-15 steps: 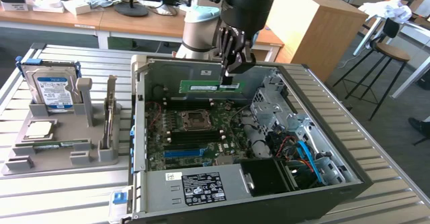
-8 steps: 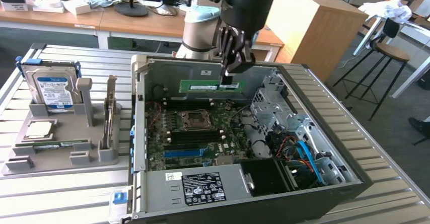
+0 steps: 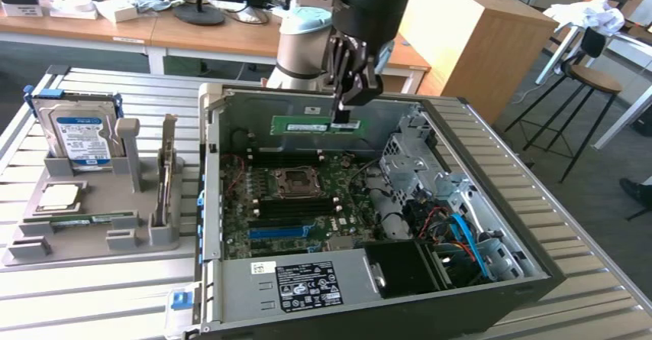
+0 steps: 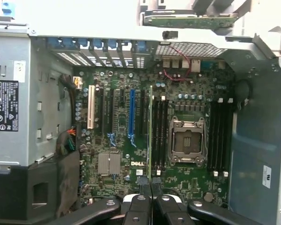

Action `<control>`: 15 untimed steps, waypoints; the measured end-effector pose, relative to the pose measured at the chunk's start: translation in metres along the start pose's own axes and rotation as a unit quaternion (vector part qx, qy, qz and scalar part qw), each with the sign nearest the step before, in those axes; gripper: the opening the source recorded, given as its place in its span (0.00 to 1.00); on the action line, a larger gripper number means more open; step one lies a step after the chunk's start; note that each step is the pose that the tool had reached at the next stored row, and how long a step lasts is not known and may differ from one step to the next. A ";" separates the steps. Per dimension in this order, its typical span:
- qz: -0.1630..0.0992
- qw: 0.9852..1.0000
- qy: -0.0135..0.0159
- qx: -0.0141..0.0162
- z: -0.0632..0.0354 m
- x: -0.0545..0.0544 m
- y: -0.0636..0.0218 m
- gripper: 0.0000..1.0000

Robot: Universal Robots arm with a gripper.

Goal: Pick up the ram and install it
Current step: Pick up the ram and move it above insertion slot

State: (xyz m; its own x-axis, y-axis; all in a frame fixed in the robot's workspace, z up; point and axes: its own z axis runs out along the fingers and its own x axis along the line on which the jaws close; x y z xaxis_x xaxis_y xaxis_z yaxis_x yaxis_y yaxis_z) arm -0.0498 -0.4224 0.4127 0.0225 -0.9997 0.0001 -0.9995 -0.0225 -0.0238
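Slatted metal worktop [image 3: 102,294], open computer case [image 3: 255,103] on it. The jaws are clamped tight on the ram [image 3: 311,126], held level above the motherboard [image 3: 295,210], near the case's far wall.

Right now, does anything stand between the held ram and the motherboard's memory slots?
Nothing visible does. The claw is shut on the ram above the open case; the black memory slots beside the CPU socket lie bare, with no cable or card across them.
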 end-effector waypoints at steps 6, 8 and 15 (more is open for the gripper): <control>0.005 1.000 0.000 0.000 0.0001 -0.009 0.0000 0.11; 0.006 1.000 0.000 0.000 0.0001 -0.011 0.0000 0.11; 0.008 1.000 0.000 0.000 0.0001 -0.014 -0.0001 0.11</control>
State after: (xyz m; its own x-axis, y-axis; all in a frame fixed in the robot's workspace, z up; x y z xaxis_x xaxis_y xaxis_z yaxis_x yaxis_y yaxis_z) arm -0.0500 -0.4082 0.4125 0.0074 -1.0000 0.0003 -0.9997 -0.0074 -0.0237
